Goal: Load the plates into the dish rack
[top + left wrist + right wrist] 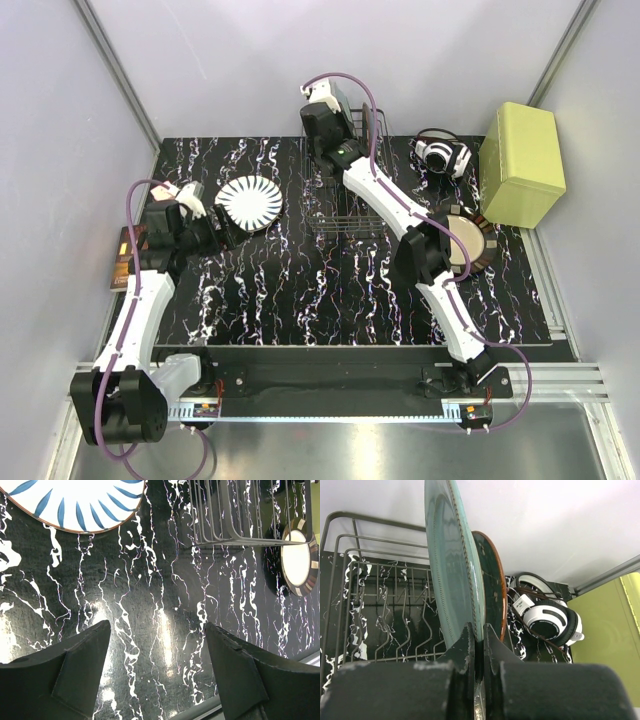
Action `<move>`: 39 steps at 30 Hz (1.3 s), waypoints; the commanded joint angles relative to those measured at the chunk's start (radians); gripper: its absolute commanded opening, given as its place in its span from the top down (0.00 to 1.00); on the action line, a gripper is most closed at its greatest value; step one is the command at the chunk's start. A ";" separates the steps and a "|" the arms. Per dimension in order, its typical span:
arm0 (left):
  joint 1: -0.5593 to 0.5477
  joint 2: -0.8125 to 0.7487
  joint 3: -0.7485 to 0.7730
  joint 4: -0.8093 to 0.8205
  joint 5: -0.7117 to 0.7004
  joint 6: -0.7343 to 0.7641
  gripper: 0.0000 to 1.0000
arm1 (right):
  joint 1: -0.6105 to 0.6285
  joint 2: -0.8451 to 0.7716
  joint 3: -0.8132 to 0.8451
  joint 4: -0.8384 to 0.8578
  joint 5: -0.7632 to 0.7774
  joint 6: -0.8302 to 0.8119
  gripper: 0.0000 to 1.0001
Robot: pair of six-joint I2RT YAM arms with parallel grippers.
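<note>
Right wrist view: a teal plate (452, 570) stands on edge over the dish rack (385, 615), its lower rim pinched between the right gripper's (480, 639) fingers. A brown-rimmed plate (494, 587) stands upright just beside it. The left gripper (157, 652) hangs spread above the table (150, 580), with the striped plate (80, 500) beyond its fingertips, apart.

The left arm (138, 312) and right arm (385, 195) have white shells, black joints and purple cables (345, 74); the wedge-shaped fingers (235, 675) are scuffed black.
</note>
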 commanded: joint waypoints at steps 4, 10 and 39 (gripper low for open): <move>0.001 -0.003 0.007 0.067 0.032 -0.013 0.19 | 0.004 -0.085 0.080 0.161 0.087 -0.038 1.00; 0.001 -0.003 0.004 0.070 0.038 -0.015 0.19 | 0.006 -0.085 0.031 0.167 0.107 -0.046 1.00; 0.009 0.000 -0.015 0.091 0.044 -0.021 0.19 | 0.049 -0.108 0.026 0.199 0.063 -0.002 1.00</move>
